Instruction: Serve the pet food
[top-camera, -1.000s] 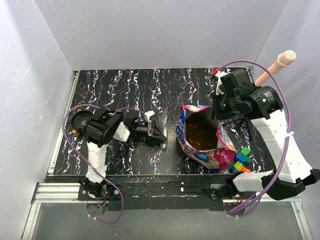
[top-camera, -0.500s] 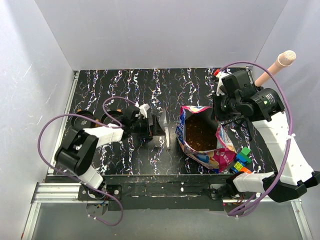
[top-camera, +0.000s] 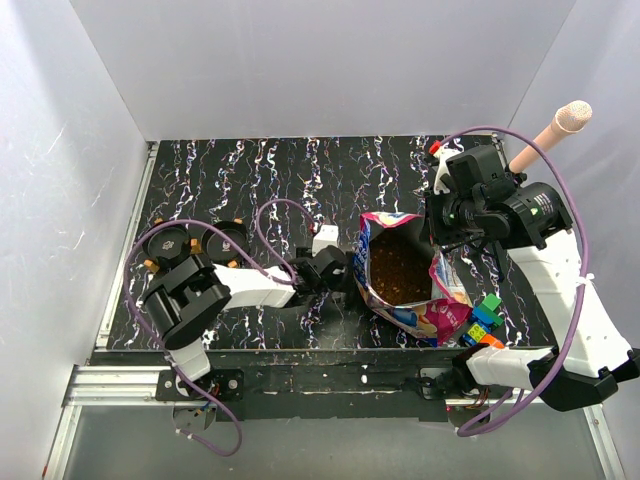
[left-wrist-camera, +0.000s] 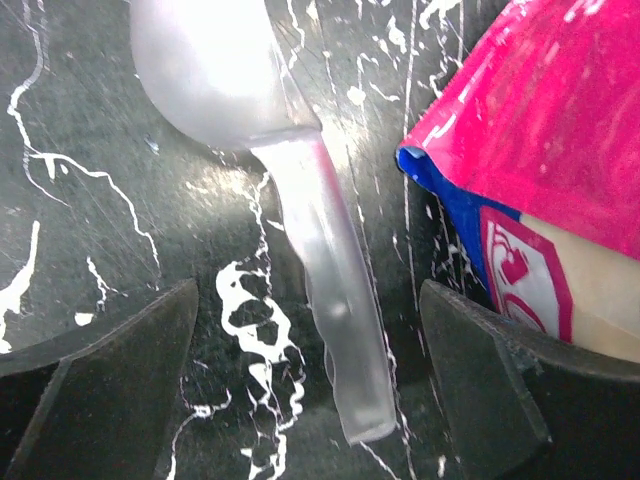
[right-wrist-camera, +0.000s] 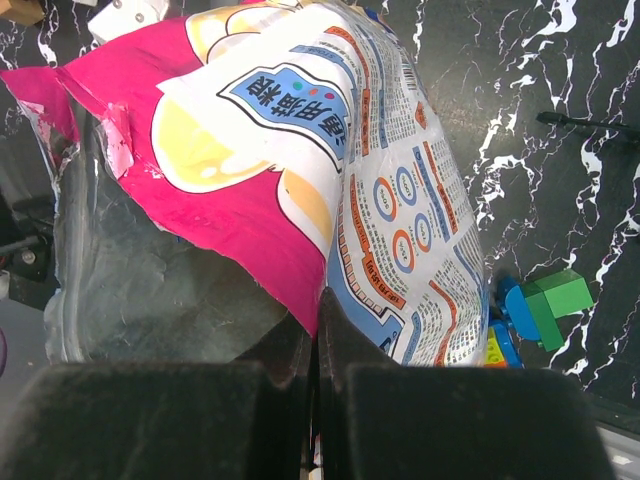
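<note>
Only overhead, pet food (top-camera: 400, 268) shows inside bag (top-camera: 425, 318).

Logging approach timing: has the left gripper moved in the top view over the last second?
Yes. The left gripper has shifted right across the table, closing up to the left edge of the pet food bag.

left gripper (left-wrist-camera: 305, 375) low, jaws apart | right gripper (right-wrist-camera: 315, 395) raised, clamped
</note>
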